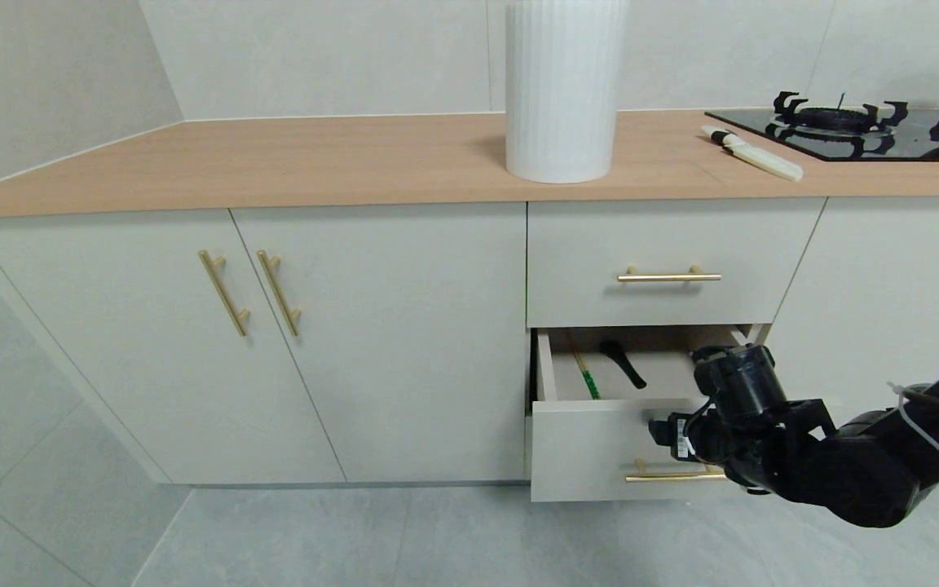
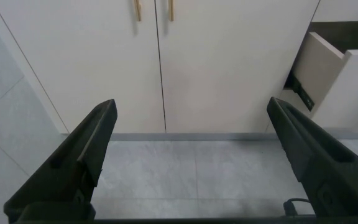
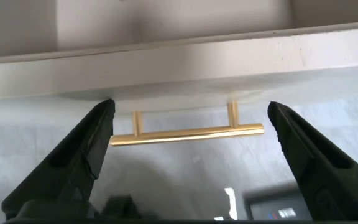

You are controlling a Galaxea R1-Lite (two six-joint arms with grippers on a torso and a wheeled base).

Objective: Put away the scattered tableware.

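The lower drawer under the counter stands pulled out. Inside it lie a black spoon and a thin green-handled utensil. My right gripper hovers in front of the drawer's gold handle. In the right wrist view this gripper is open, and the handle spans the gap just beyond its fingertips, not clamped. A white knife lies on the wooden counter near the hob. My left gripper is open and empty, low over the floor facing the cabinet doors.
A tall white ribbed container stands on the counter above the drawers. A black gas hob is at the far right. The upper drawer and the double cabinet doors are closed. The open drawer's side juts out.
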